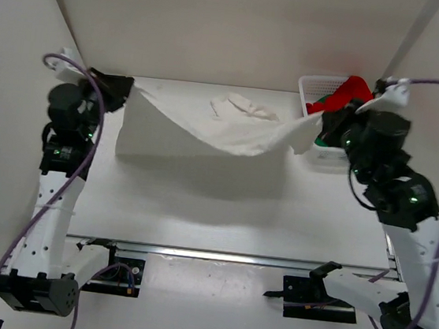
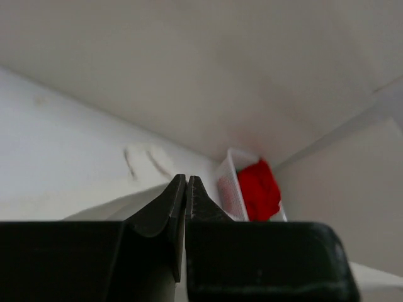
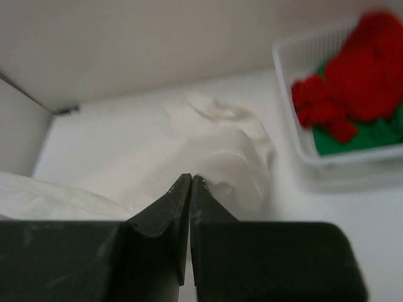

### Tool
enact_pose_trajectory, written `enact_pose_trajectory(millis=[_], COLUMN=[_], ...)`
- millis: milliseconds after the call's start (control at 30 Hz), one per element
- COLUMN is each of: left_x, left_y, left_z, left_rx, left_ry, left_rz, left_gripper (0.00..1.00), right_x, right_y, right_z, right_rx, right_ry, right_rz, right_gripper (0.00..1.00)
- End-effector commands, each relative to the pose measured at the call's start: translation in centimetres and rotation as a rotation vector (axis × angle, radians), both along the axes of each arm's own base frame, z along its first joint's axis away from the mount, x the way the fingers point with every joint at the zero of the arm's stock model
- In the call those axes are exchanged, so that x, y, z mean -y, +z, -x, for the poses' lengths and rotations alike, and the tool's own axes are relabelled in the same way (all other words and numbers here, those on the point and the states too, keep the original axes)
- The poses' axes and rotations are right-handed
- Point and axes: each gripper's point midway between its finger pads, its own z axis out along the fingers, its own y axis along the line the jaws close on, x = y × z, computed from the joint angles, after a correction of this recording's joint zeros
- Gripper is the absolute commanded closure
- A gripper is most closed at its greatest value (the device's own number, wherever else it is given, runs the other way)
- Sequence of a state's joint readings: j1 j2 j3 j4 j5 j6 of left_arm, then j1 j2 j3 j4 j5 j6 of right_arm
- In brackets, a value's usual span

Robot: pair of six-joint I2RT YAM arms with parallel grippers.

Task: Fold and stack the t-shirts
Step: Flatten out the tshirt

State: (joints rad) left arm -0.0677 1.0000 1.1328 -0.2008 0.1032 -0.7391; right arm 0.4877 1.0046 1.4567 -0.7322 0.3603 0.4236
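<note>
Tension is what to manage: the white t-shirt [image 1: 207,135] sags, spread between the left gripper [image 1: 115,89] and the right gripper [image 1: 326,123], each clamped shut on an edge, over the far side of the table [image 1: 220,228]. Best lower both evenly so it lands flat — the red t-shirt [image 1: 353,91] and green t-shirt [image 3: 359,135] lie in the basket [image 1: 314,85].
</note>
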Motion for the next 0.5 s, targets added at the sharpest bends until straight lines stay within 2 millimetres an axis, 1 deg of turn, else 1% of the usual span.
enact_pose_trajectory(millis=[0,33,67,100,133,167,200,233,267,300,333,367,400,433,467], left_x=[-1.9,-2.6,-3.0,-3.2,-3.5,-3.8,-4.3,-4.5,-4.7,-5.1,-5.2,-5.2,-5.4,-5.7,-5.7], left_y=[7.9,11.2,13.0,13.9,15.9,17.7,18.0,18.8,18.7,18.4,17.8,16.4,14.6,13.8,11.4], left_z=[3.2,4.2,4.7,5.0,5.8,6.3,6.2,6.2,5.6,5.2,4.6,3.7,2.5,2.0,0.5], left_rx=[0.134,0.199,0.225,0.236,0.274,0.308,0.307,0.326,0.318,0.306,0.291,0.258,0.228,0.217,0.171], left_ry=[-0.002,0.033,0.055,0.056,0.065,0.085,0.109,0.119,0.123,0.134,0.135,0.126,0.131,0.145,0.154], left_rz=[0.010,0.004,-0.003,0.005,0.002,0.002,0.002,0.001,0.005,0.001,-0.001,0.007,0.013,0.016,0.019], left_gripper=[1.00,1.00,1.00,1.00,1.00,1.00,1.00,1.00,1.00,1.00,1.00,1.00,1.00,1.00,1.00], right_x=[1.1,0.9,0.3,-0.9,-2.1,-1.9,-2.5,-2.8,-3.7,-4.4,-2.3,-2.0,-3.2,-0.8,0.0], right_y=[9.7,12.6,15.2,16.4,18.3,20.0,21.2,21.3,21.4,21.0,21.1,19.3,17.7,16.2,14.4], right_z=[2.3,2.4,2.7,3.1,3.2,2.8,2.7,1.7,0.4,-1.4,-3.0,-5.9,-7.5,-9.9,-11.8], right_rx=[0.187,0.236,0.281,0.312,0.352,0.398,0.436,0.447,0.459,0.450,0.442,0.392,0.361,0.317,0.277], right_ry=[-0.018,-0.019,-0.021,0.019,0.031,-0.022,-0.042,-0.058,-0.051,-0.024,-0.072,-0.036,0.061,0.007,0.041], right_rz=[0.060,0.063,0.050,0.077,0.097,0.134,0.131,0.198,0.222,0.258,0.244,0.259,0.262,0.238,0.227], right_gripper=[0.99,1.00,1.00,1.00,1.00,1.00,1.00,1.00,1.00,1.00,1.00,1.00,1.00,1.00,1.00])
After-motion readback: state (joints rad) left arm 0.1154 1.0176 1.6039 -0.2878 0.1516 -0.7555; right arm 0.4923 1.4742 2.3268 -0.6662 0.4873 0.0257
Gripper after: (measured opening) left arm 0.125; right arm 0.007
